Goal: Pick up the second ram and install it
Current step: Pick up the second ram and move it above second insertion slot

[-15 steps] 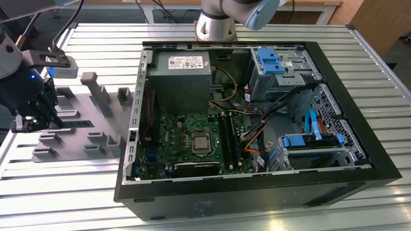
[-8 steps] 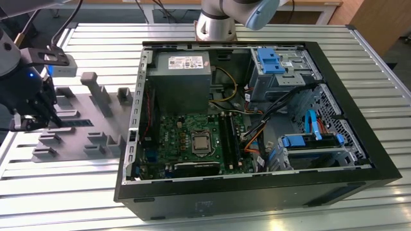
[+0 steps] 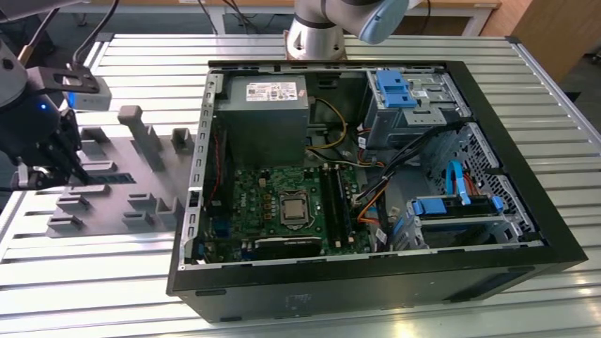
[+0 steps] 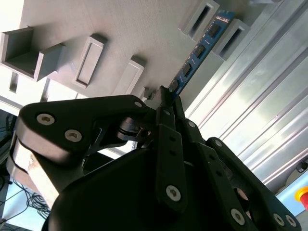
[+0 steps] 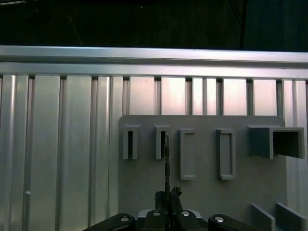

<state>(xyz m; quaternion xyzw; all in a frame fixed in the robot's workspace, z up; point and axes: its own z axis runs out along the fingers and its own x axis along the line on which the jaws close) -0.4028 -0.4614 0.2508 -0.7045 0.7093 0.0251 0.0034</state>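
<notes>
Black sheet metal forms the open computer case point(image 3: 376, 289), the largest thing on the slatted aluminium table point(image 3: 150, 53), with the green motherboard point(image 3: 267, 190) lying in its floor. The case stands just beside the grey fixture point(image 3: 127, 208), on the exterior view's right of it. Over the side of the fixture away from the case hangs the gripper point(image 3: 55, 167). In both wrist views its tips look pinched onto the near end of the second ram point(image 4: 198, 49), which is held on edge above the fixture with its far end over the fixture's slotted blocks. I judge the stick light and stiff but thin and fragile. It is best held squarely by the board near one end, off the contacts, and lifted without twisting. The second wrist view shows its blue face and row of black chips. The first wrist view shows it edge-on as a thin line, so its alignment with the blocks can be read. The exterior view adds how the case sits relative to the fixture.
</notes>
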